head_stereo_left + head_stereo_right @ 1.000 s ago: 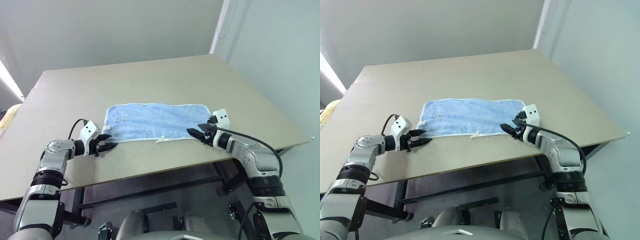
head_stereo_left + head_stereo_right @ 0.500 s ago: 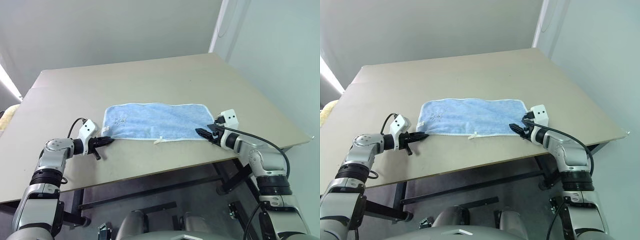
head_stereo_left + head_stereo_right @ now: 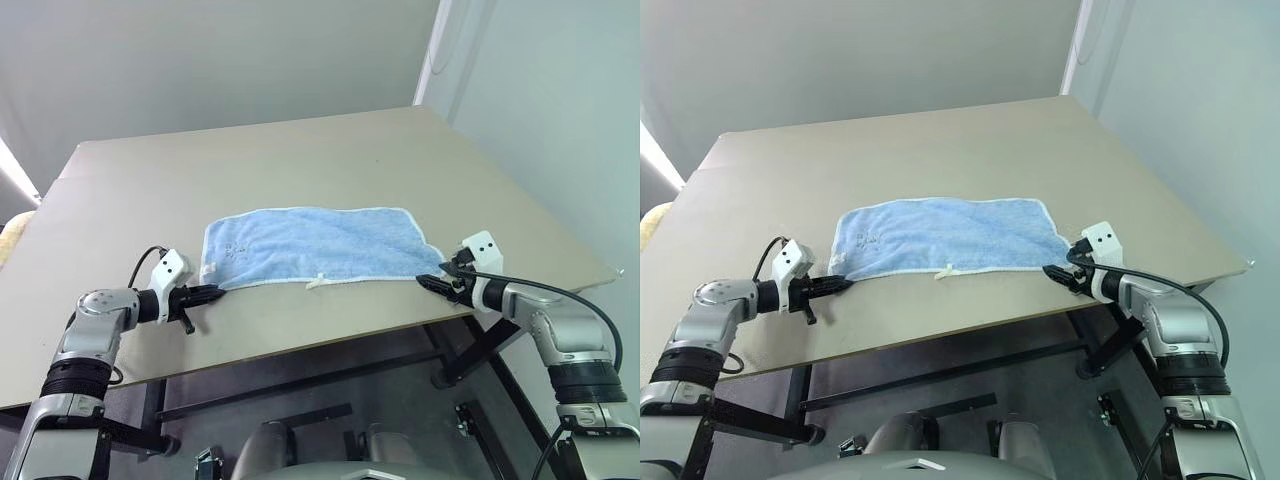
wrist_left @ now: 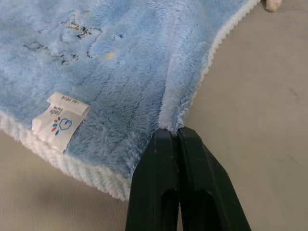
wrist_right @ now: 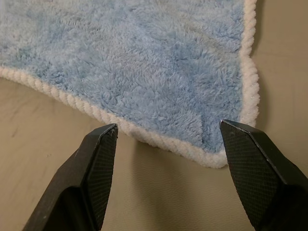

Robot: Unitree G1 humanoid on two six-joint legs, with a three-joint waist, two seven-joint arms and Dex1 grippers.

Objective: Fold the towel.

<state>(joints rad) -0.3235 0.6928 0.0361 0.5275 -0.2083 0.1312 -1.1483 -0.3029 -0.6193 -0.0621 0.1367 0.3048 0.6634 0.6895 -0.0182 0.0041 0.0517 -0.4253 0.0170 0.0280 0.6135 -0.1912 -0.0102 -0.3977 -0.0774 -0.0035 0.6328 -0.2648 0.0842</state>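
Head stereo pair looking down over table (image 3: 300,160), wrist views close on towel (image 3: 945,236) corners

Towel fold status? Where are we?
Done: nothing folded; the towel lies flat in a single layer on the table.
In hand: the left gripper is shut, pinching a ridge of the towel by its near left corner. The right gripper is open, its fingers straddling the near right corner without gripping.
Left: close right, lift, fold over.

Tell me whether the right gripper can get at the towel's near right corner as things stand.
Probably yes: the right gripper is open, the towel corner lies flat on the table just ahead between its fingers, with nothing in the way.
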